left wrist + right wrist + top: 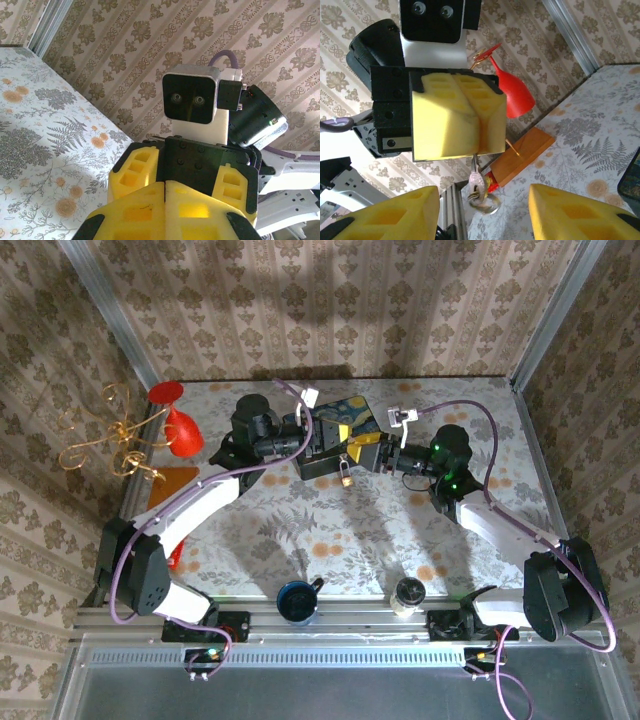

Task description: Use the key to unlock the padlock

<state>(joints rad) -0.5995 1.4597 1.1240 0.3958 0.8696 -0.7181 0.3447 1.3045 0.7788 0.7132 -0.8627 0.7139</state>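
The left gripper (479,132) is clamping the small silvery key (476,177); the right gripper (185,175) is gaping opposite. Mid-frame, the tiny brass padlock (345,477) is hanging, seemingly locked: inserting and turning are remaining.

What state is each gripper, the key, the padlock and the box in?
left gripper: shut on the key
right gripper: open
key: pinched, ring dangling, not in the padlock
padlock: hanging at the box front, shackle too small to judge
box: lid looks down
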